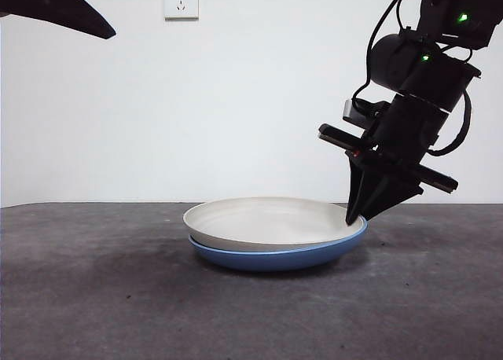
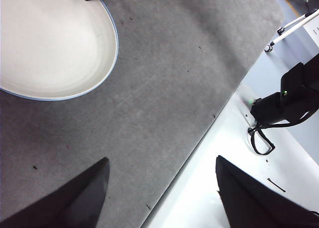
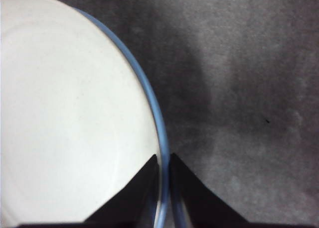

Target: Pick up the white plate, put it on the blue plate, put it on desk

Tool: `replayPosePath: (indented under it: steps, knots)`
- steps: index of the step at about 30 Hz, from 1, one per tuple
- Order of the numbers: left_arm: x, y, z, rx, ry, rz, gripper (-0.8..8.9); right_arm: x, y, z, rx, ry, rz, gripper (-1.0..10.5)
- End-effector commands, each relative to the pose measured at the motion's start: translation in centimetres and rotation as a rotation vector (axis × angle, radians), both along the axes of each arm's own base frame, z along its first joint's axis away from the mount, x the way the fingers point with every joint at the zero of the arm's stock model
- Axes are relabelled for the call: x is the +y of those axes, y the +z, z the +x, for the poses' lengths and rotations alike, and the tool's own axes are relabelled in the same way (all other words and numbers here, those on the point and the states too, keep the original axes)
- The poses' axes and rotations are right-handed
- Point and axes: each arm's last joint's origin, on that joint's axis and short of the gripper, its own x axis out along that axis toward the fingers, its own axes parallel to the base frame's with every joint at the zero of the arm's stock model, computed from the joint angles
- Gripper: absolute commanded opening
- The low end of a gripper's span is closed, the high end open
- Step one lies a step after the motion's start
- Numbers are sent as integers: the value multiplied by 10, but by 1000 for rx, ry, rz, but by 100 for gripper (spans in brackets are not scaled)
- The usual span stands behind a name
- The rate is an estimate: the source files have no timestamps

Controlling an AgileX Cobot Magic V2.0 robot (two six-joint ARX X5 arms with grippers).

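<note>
right gripper (image 3: 164, 161) pinches rims of white plate (image 1: 263, 221) & blue plate (image 1: 275, 257) under it, jaws narrow.

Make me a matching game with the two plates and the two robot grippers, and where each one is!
Things:
1. white plate
2. blue plate
3. right gripper
4. left gripper

Places:
A. underneath, resting on the desk
B. at the stacked plates' rim
C. stacked on top
D. open, above bare desk away from the plates

Pairs: 1-C, 2-A, 3-B, 4-D
</note>
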Motion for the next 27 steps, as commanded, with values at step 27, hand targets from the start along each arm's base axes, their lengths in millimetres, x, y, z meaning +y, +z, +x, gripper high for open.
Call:
replayPosePath:
  steps: [27]
  knots:
    - [-2, 2, 0, -24, -24, -8, 343, -11, 65, -28, -139, 46, -40, 248]
